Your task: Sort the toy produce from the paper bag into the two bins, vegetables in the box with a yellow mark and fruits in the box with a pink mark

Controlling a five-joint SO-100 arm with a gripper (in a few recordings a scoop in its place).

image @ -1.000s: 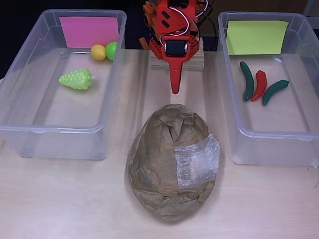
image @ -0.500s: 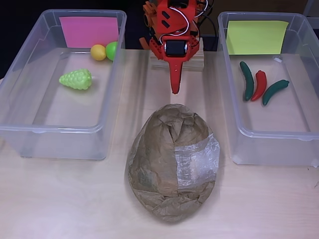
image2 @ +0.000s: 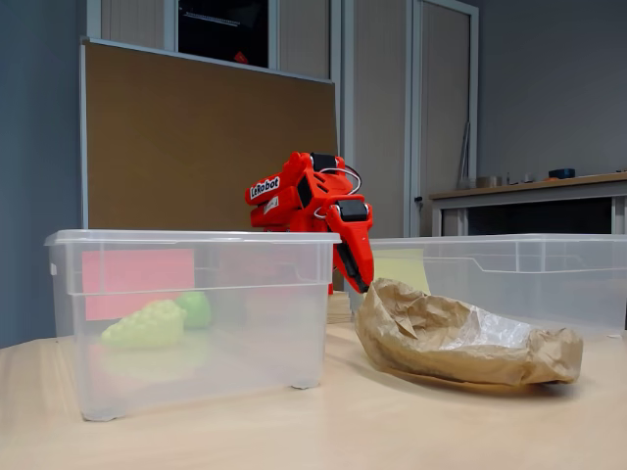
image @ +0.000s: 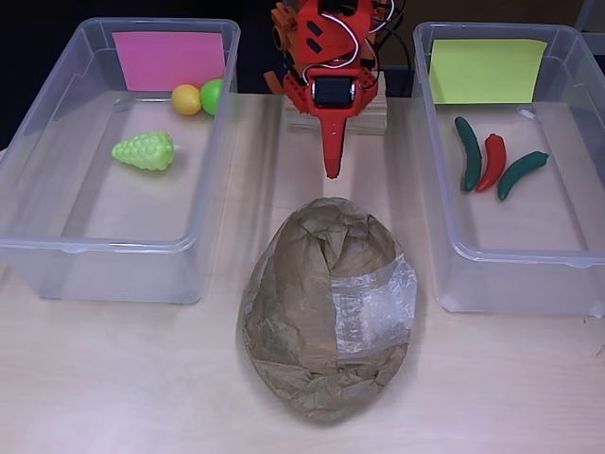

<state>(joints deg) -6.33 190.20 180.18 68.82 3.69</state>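
With three fruits in the pink-marked clear bin and three vegetables in the yellow-marked clear bin, the red gripper, jaws pressed together and empty, hangs just beyond the crumpled brown paper bag on the counter, so sorting looks finished unless the bag hides more.

Paper bag: crumpled brown paper, matt, rough creases; translucent crinkled plastic patch on side.
Two bins: clear smooth plastic, slightly glossy.
Toy grapes: bumpy green plastic.
Toy peppers: smooth glossy plastic.
Counter: pale wood-look laminate, smooth, matt.
End effector: red plastic, smooth.
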